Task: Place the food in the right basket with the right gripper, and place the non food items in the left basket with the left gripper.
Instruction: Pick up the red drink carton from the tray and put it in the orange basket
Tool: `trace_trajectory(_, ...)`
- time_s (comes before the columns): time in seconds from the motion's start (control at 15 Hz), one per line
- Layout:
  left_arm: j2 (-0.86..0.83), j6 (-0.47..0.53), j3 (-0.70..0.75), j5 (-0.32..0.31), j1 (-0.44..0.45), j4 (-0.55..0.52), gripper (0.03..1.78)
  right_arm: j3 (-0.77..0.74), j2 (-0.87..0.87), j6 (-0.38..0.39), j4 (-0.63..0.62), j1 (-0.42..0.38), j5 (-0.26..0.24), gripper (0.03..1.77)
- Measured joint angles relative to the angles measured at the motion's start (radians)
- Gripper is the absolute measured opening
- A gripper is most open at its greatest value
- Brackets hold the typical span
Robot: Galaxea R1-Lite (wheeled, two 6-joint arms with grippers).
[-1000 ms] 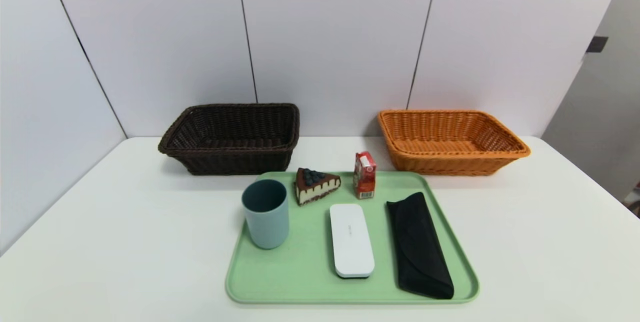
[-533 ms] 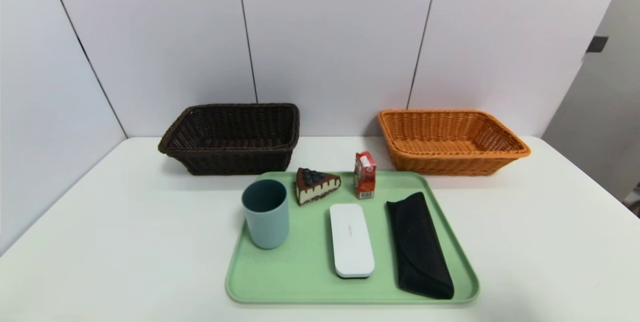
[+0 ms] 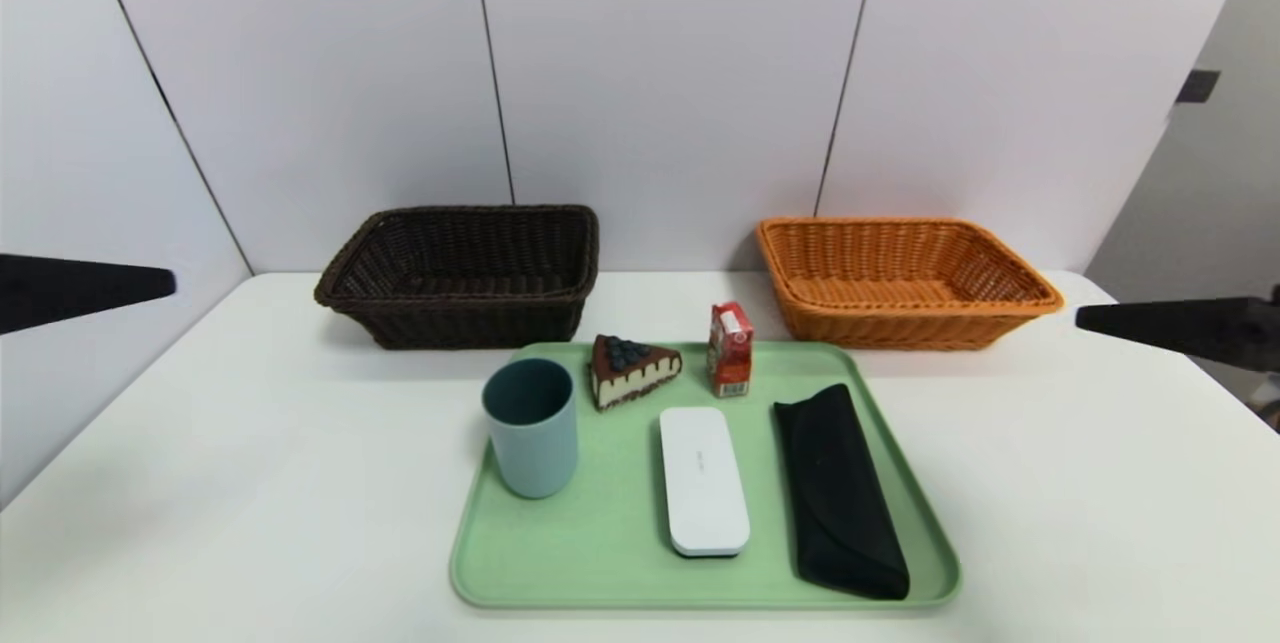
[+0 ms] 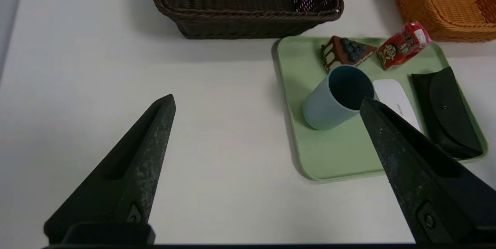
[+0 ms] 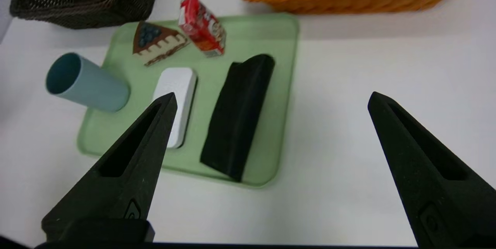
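From the head, you see the cake (image 3: 632, 370) and red carton (image 3: 729, 349) at the far side of the green tray (image 3: 600, 543), both baskets empty.

Left wrist: your left claw (image 4: 267, 103) is wide open, and could knock over the cup (image 4: 337, 97).

Right wrist: your right claw (image 5: 271, 100) is wide open; the tall carton (image 5: 202, 31) may tip.

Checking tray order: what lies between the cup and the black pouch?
The white case lies between the cup and black pouch, per the head view.
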Motion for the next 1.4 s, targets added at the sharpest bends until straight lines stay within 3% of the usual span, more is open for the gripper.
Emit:
trace_trajectory(0.2,0.122,-0.019,-0.053,0.060,-0.076,0.014,1.69,-0.142,0.157,0.198,0.113,0.154,-0.084,1.70)
trace_trajectory(0.33,0.167,-0.016,-0.046,0.083,-0.108,-0.027,1.69,-0.240,0.269,0.254,0.180,0.201,-0.098,1.70)
trace_trajectory(0.6,0.231,-0.019,-0.038,0.082,-0.134,-0.075,1.69,-0.431,0.471,0.294,0.326,0.267,-0.097,1.70)
trace_trajectory(0.8,0.261,-0.021,-0.024,0.084,-0.159,-0.075,1.69,-0.566,0.605,0.356,0.437,0.285,-0.051,1.70)
trace_trajectory(1.0,0.278,-0.025,-0.012,0.085,-0.163,-0.076,1.69,-0.602,0.694,0.336,0.422,0.323,-0.051,1.70)
trace_trajectory(1.13,0.282,-0.035,-0.006,0.085,-0.164,-0.074,1.69,-0.617,0.742,0.333,0.371,0.366,-0.088,1.70)
trace_trajectory(1.27,0.281,-0.036,0.005,0.085,-0.164,-0.074,1.69,-0.653,0.791,0.328,0.330,0.399,-0.180,1.70)
trace_trajectory(1.4,0.273,-0.036,0.026,0.085,-0.163,-0.073,1.69,-0.709,0.833,0.315,0.328,0.416,-0.229,1.70)
